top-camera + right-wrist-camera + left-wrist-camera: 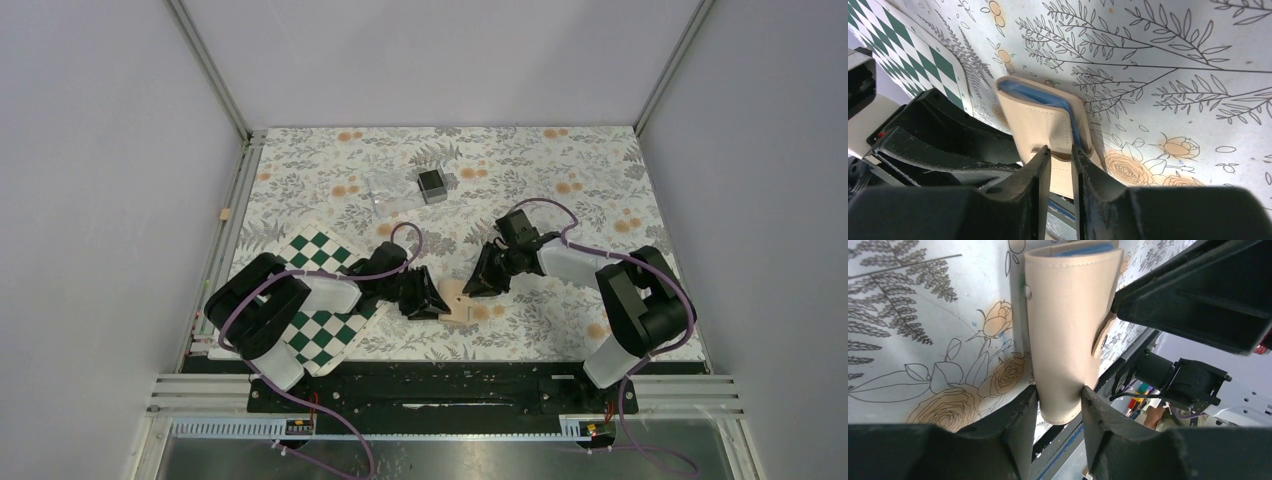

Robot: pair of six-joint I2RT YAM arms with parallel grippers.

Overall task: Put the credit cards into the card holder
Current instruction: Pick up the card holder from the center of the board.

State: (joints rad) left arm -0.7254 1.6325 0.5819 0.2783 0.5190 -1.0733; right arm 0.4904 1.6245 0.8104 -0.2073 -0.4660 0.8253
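The tan card holder (452, 293) sits between my two grippers at the near middle of the table. In the left wrist view the card holder (1068, 315) is folded, with blue lining at its far end and its clasp tab on the right. My left gripper (1060, 402) is shut on its near end. In the right wrist view my right gripper (1061, 150) pinches one tan flap of the card holder (1035, 120), whose blue lining shows. My left gripper (432, 300) and right gripper (478, 285) face each other. No credit card shows clearly.
A green-and-white chequered board (325, 300) lies under my left arm and shows in the right wrist view (923, 55). A small dark square object (432, 185) and a clear plastic box (385, 195) stand further back. The table's near edge is just in front of the grippers.
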